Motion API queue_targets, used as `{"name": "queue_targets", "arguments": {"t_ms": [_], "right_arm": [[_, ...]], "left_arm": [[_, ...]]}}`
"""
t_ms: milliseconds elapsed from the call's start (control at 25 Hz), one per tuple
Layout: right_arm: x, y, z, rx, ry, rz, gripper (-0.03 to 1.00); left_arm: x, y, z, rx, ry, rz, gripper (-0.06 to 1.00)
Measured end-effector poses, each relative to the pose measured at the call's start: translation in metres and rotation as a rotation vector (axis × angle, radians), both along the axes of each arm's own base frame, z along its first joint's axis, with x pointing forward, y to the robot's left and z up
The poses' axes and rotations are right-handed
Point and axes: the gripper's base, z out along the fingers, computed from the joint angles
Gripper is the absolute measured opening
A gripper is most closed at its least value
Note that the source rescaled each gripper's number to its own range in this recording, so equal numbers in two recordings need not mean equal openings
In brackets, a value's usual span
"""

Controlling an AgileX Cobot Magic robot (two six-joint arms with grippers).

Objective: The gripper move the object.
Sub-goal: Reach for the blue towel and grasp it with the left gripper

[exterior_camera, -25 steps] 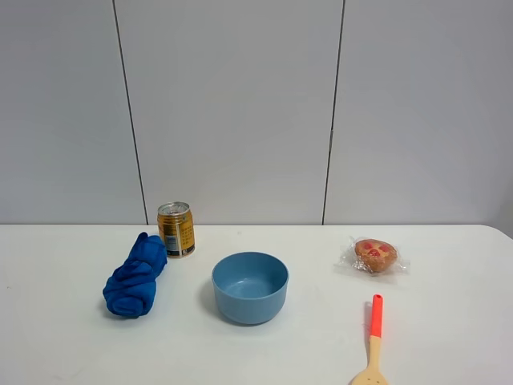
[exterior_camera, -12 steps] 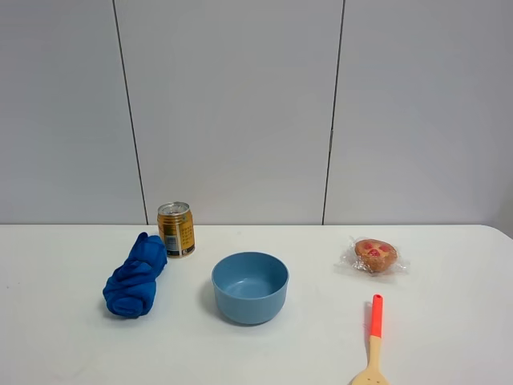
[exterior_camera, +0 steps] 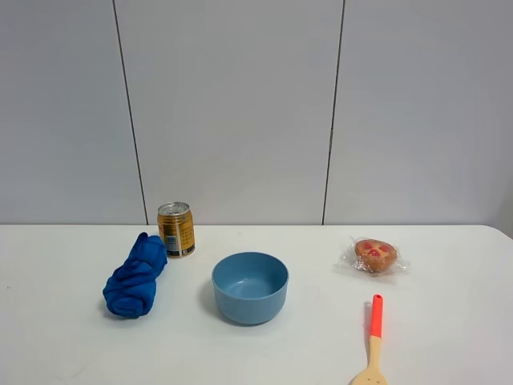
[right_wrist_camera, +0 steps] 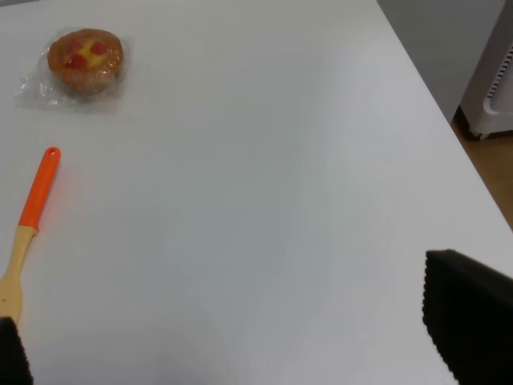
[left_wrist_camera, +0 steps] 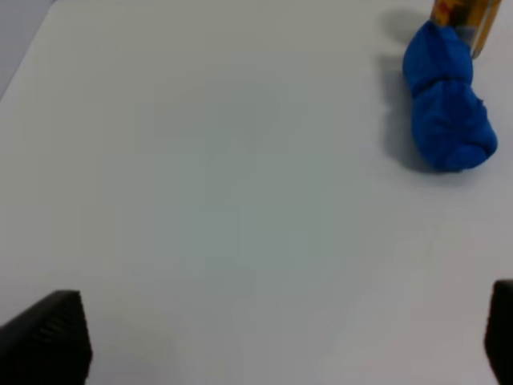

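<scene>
On the white table stand a blue bowl (exterior_camera: 250,286), a gold drink can (exterior_camera: 175,228), a crumpled blue cloth (exterior_camera: 135,277), a wrapped bun (exterior_camera: 374,255) and a wooden spoon with an orange handle (exterior_camera: 373,337). Neither arm shows in the exterior high view. My left gripper (left_wrist_camera: 264,341) is open over bare table, well apart from the cloth (left_wrist_camera: 446,108) and the can (left_wrist_camera: 462,16). My right gripper (right_wrist_camera: 232,337) is open and empty, with the spoon (right_wrist_camera: 30,224) and the bun (right_wrist_camera: 83,58) ahead of it.
The table's right edge (right_wrist_camera: 437,120) runs close to the right gripper, with floor and a white appliance (right_wrist_camera: 493,80) beyond it. A grey panelled wall (exterior_camera: 240,112) stands behind the table.
</scene>
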Motion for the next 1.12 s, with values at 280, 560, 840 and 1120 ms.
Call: {"name": "queue_targets", "arguments": {"t_ms": [280, 560, 840, 1120], "right_arm": [[0.000, 0.000, 0.000, 0.000, 0.000, 0.000, 1.00], [0.000, 0.000, 0.000, 0.000, 0.000, 0.000, 1.00], [0.000, 0.000, 0.000, 0.000, 0.000, 0.000, 1.00], [0.000, 0.000, 0.000, 0.000, 0.000, 0.000, 1.00]], "left_arm": [[0.050, 0.000, 0.041, -0.045, 0.120, -0.017, 1.00], [0.135, -0.005, 0.063, -0.219, 0.180, -0.049, 1.00], [0.215, 0.000, 0.033, -0.246, 0.385, -0.019, 1.00], [0.277, -0.025, 0.013, -0.225, 0.443, -0.104, 1.00]]}}
